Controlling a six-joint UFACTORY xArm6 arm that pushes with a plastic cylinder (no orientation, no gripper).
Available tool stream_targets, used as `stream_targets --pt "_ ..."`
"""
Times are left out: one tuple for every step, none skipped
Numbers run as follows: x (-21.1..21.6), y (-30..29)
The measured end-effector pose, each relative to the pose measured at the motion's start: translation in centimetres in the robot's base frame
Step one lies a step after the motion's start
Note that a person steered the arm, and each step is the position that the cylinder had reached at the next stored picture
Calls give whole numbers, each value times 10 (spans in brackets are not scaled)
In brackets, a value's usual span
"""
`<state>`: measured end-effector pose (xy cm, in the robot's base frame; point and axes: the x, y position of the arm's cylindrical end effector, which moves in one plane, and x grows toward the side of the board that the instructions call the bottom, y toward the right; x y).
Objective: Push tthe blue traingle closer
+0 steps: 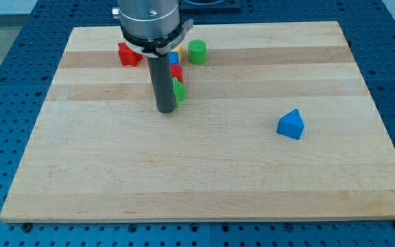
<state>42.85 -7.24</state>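
The blue triangle [291,125] lies alone on the wooden board [204,171], right of the middle. My tip [166,110] rests on the board left of the middle, far to the left of the blue triangle. A green block [180,90] touches the rod's right side. Above it sit a red block [176,72], a small blue block [173,57] and a yellow block [181,51], partly hidden behind the rod.
A red star-like block [128,54] lies near the view's top, left of the rod. A green cylinder [197,51] stands right of the rod near the top. The board sits on a blue perforated table [5,103].
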Motion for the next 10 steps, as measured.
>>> stream_targets --pt "5 2" --pt "35 2" --pt "72 3" --pt "97 44" --pt "97 91" --pt "92 140" --pt "69 170" --pt "61 172" --pt "97 170" --pt "129 218"
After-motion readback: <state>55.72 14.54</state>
